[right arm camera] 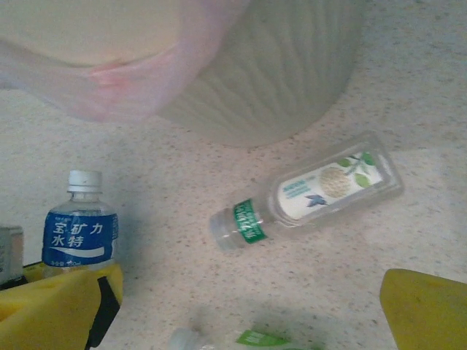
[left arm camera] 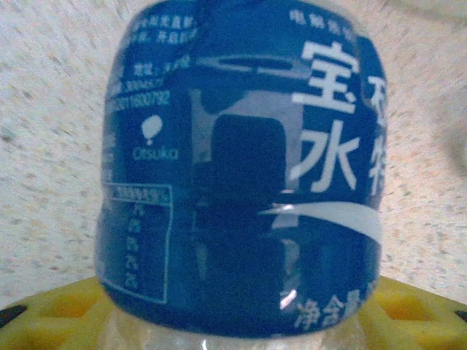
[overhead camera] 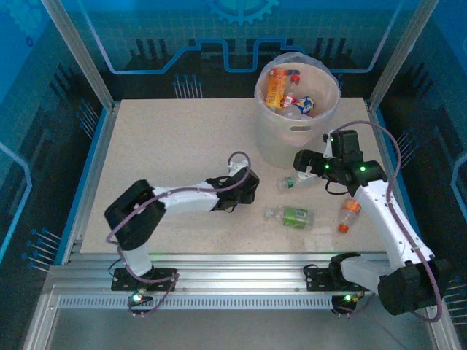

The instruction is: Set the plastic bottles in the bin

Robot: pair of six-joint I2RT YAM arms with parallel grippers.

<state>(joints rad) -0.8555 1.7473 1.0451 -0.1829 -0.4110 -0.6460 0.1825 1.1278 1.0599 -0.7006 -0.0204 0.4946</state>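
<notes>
A speckled beige tabletop (overhead camera: 168, 146) seen from above, with two robot arms fixed at its near edge. A large off-white bin (overhead camera: 292, 138) lined with a clear bag (right arm camera: 131, 80) stands by the far right corner; several bottles (overhead camera: 281, 91) already lie inside it, one of them orange. The left gripper (overhead camera: 244, 188) reaches to the middle of the tabletop and pinches an upright blue-labelled bottle (left arm camera: 241, 168) with a white cap, its yellow pads (left arm camera: 51, 313) pressed against both sides of the bottle. The right gripper (overhead camera: 306, 162) hangs just in front of the bin, its yellow fingers (right arm camera: 427, 310) spread wide with nothing between them. Below it a small clear bottle with a green neck band (right arm camera: 306, 197) lies on its side near the foot of the bin. Closer to the near edge lie a green-labelled bottle (overhead camera: 290, 215) and, toward the right edge, an orange-capped bottle (overhead camera: 349, 215), both on their sides and apart from each other.
</notes>
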